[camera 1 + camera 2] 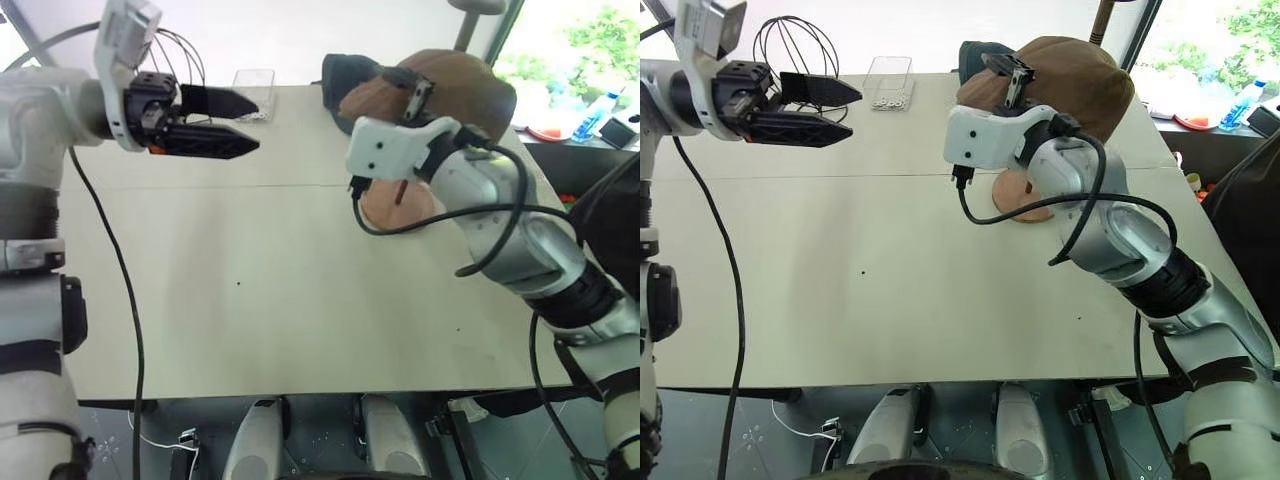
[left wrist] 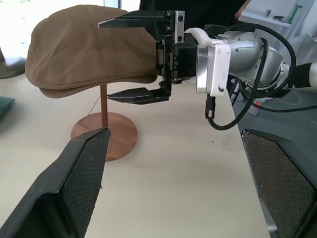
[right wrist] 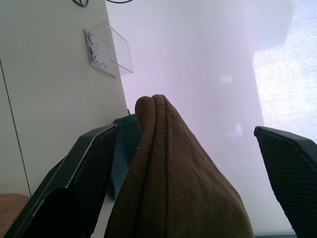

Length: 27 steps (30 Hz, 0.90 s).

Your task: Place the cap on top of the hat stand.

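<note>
Right gripper (image 2: 141, 57), black fingers spread, one above and one below the edge of the soft reddish-brown suede flat cap (image 2: 89, 49), not clamped on it. Cap resting atop the light brown wooden hat stand (image 2: 104, 131) on the pale table (image 1: 250, 290). Left gripper (image 1: 225, 122), fingers released and empty, well apart to the left.

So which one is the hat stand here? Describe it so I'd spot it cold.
On the pale table, look toward the far right side. The hat stand is light brown wood, a thin rod on a round flat base, with the reddish-brown cap resting on top, unlike the black wire stand at far left.
</note>
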{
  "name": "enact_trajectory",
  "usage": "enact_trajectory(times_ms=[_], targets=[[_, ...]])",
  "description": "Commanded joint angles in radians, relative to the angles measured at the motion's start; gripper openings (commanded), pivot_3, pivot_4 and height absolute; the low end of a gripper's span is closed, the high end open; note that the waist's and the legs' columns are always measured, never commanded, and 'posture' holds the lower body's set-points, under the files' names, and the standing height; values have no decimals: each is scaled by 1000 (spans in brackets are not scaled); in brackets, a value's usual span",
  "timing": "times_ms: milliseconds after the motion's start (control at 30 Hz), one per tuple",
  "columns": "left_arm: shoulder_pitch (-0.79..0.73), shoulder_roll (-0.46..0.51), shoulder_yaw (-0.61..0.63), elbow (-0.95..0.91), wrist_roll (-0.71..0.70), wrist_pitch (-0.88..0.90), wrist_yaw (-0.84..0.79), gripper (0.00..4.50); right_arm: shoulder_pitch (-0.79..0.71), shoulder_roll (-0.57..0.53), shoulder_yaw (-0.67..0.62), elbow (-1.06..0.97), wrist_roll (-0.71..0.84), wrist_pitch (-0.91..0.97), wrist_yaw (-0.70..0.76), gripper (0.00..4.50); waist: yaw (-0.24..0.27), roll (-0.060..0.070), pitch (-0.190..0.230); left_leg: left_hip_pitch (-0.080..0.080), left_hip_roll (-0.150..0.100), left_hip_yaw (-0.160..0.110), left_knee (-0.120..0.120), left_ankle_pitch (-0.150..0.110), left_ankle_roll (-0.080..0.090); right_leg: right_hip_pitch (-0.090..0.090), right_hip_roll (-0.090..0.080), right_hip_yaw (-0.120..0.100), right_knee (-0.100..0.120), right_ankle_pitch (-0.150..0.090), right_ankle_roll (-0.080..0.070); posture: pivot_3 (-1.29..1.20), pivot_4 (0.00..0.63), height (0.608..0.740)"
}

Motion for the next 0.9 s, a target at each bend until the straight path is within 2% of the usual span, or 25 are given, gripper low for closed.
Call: enact_trajectory(times_ms=[33,200,233,467,733,900], targets=[[-44,2,43,4,3,-14,9,4500,4,19,-58,-18,-50,-27,23,3168,0,0,0,0,0,0,0,0,0,0,0,0,0,0,0,0,150,740],[-43,-3,43,10,14,-27,11,4500,28,45,-87,-30,-90,-44,63,452,0,0,0,0,0,0,0,0,0,0,0,0,0,0,0,0,150,740],[-46,-5,43,16,16,-28,12,4500,31,50,-93,-32,-99,-45,70,30,0,0,0,0,0,0,0,0,0,0,0,0,0,0,0,0,150,740],[-54,-17,43,37,28,-43,19,4500,82,39,-156,-82,-139,-104,102,30,2,0,0,0,0,0,0,0,0,0,0,0,1,0,0,0,150,740],[-61,-28,68,62,32,-42,42,4500,141,-61,-369,-29,-70,-412,27,30,3,0,0,0,0,0,0,0,0,0,0,0,0,0,0,0,150,740],[-100,-17,88,132,35,-34,61,4500,118,-80,-460,87,109,-781,7,30,-5,0,0,0,0,0,0,0,0,0,0,0,0,0,0,0,150,740]])
